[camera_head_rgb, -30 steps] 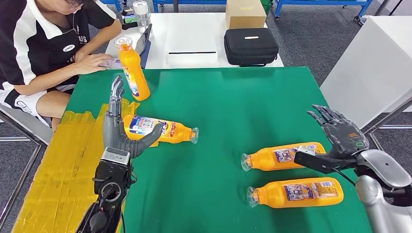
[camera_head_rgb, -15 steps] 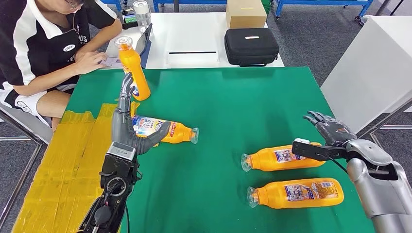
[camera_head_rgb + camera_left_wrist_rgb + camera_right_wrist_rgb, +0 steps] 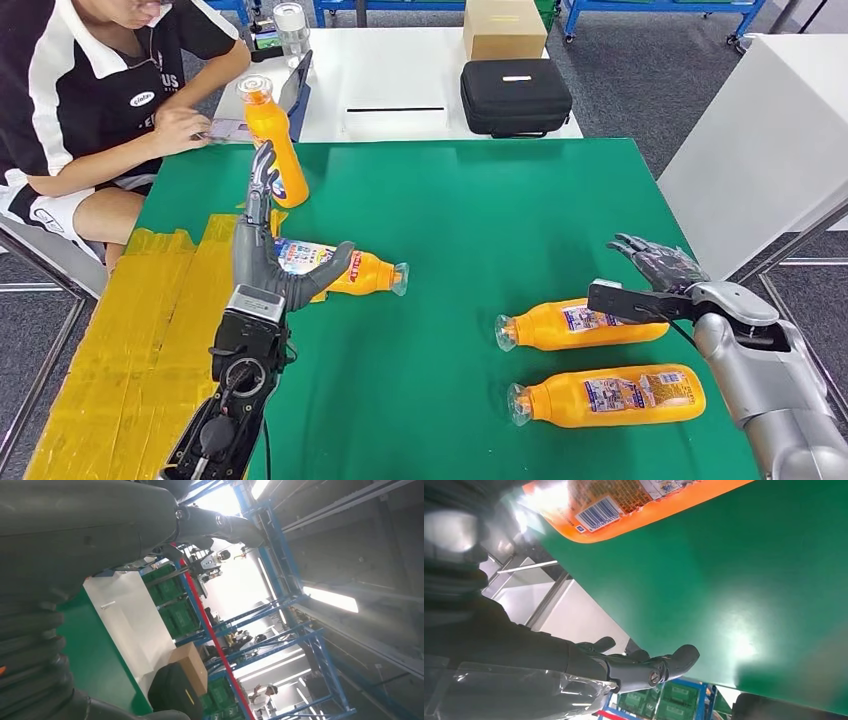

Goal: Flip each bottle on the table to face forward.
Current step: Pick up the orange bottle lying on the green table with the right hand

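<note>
Head view shows your left hand (image 3: pixel 262 262) with its fingers (image 3: pixel 262 175) straight and spread, thumb hooked out over the label of the bottle lying on its side (image 3: pixel 345 270) at about 9 o'clock on the green table (image 3: pixel 480 190); it is held open well above the bottle, so nothing is gripped. Over the last second that hand has barely moved, fingertips now overlapping in view the base of the standing bottle (image 3: pixel 272 145) at 11 o'clock. Your right hand (image 3: pixel 660 268) has dropped from a raised, open pose to hover low by the far end of the upper lying bottle (image 3: pixel 580 325) at 4 o'clock, fingers apart and empty. The lower lying bottle (image 3: pixel 605 395) sits just nearer you. A seated person (image 3: pixel 90 100) works at the far left corner. Judging by this, only the right hand is closing in for a grasp; three bottles remain lying down, one is up.
</note>
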Controlling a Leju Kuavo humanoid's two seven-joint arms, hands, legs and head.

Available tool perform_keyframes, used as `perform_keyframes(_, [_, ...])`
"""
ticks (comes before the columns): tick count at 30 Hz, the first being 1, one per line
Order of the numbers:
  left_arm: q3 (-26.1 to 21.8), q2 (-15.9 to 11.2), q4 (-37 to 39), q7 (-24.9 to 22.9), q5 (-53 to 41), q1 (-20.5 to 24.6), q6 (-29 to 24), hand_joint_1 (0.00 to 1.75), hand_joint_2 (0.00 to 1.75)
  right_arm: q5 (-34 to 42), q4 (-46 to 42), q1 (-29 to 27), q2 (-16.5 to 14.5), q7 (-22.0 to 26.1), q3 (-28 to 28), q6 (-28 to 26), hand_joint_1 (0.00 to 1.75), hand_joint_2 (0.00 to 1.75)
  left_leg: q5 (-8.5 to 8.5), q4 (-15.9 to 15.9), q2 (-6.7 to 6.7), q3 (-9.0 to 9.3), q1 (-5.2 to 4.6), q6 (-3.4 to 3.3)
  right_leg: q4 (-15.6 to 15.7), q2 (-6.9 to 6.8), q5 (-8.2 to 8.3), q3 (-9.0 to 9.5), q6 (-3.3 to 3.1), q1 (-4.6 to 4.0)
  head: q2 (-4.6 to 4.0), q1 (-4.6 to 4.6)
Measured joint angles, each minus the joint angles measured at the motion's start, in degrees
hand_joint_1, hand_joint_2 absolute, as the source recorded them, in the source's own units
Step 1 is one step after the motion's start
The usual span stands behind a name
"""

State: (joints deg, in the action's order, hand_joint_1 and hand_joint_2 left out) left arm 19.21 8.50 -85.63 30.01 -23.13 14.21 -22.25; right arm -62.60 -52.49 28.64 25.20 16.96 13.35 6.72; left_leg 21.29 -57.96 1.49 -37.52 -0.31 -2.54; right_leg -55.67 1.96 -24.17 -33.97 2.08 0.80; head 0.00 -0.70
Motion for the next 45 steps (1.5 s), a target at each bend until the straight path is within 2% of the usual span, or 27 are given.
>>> perform_keyframes(11, [0.9, 0.0, 1.3, -0.3, 1.1, 1.1, -0.6, 0.0, 1.75, 5.1, 2.9, 1.0, -0.4, 3.0, 4.0, 4.7, 0.0, 1.75, -0.03, 0.0, -0.02, 0.17, -0.01, -0.04, 0.0, 0.02, 0.06, 0.13, 0.04, 0.0, 0.0, 0.01])
perform_keyframes(15, [1.1, -0.1, 1.5, -0.3, 1.3, 1.2, -0.8, 0.0, 1.75, 5.4, 2.8, -0.6, -0.4, 2.9, 5.2, 1.5, 0.0, 1.75, -0.11, 0.0, 0.02, 0.0, -0.02, -0.11, 0.0, 0.0, 0.11, 0.05, 0.11, 0.01, 0.0, 0.0])
perform_keyframes(19, [1.1, -0.4, 1.5, -0.4, 1.4, 0.9, -1.2, 0.0, 1.75, 7.1, -3.0, -3.7, -0.5, 2.7, 5.0, -3.4, 0.0, 1.75, -0.11, 0.0, 0.03, -0.06, -0.02, -0.12, 0.0, 0.0, 0.12, -0.01, 0.13, 0.01, 0.0, -0.01])
perform_keyframes(24, [1.0, -0.8, 1.5, -0.6, 1.4, 0.5, -1.5, 0.0, 1.75, 9.4, -14.9, -8.2, 0.3, 2.7, 3.7, -1.2, 0.0, 1.75, -0.09, 0.0, 0.09, -0.19, -0.02, -0.11, 0.0, -0.03, 0.06, -0.13, 0.12, 0.01, 0.0, -0.01])
perform_keyframes(31, [1.0, -1.1, 1.5, -0.7, 1.4, 0.2, -1.6, 0.0, 1.75, 7.7, -26.7, -15.0, 2.1, 0.2, 1.5, 0.9, 0.0, 1.75, -0.05, 0.0, 0.11, -0.26, -0.02, -0.11, 0.0, -0.04, -0.02, -0.19, 0.21, 0.03, 0.0, 0.0])
perform_keyframes(37, [1.0, -1.1, 1.5, -0.7, 1.4, 0.1, -1.2, 0.0, 1.75, 6.3, -29.6, -19.2, 3.2, -1.2, 0.4, 1.9, 0.0, 1.75, -0.03, 0.0, 0.09, -0.29, -0.05, -0.12, 0.0, -0.02, -0.01, -0.22, 0.24, 0.06, 0.0, -0.01])
perform_keyframes(45, [1.0, -1.1, 1.5, -0.7, 1.4, 0.1, -1.2, 0.0, 1.75, 6.2, -30.6, -20.4, 3.6, -1.2, -0.4, 1.9, 0.0, 1.75, -0.04, 0.0, 0.09, -0.28, -0.05, -0.11, 0.0, -0.02, -0.01, -0.22, 0.25, 0.06, 0.0, -0.01])
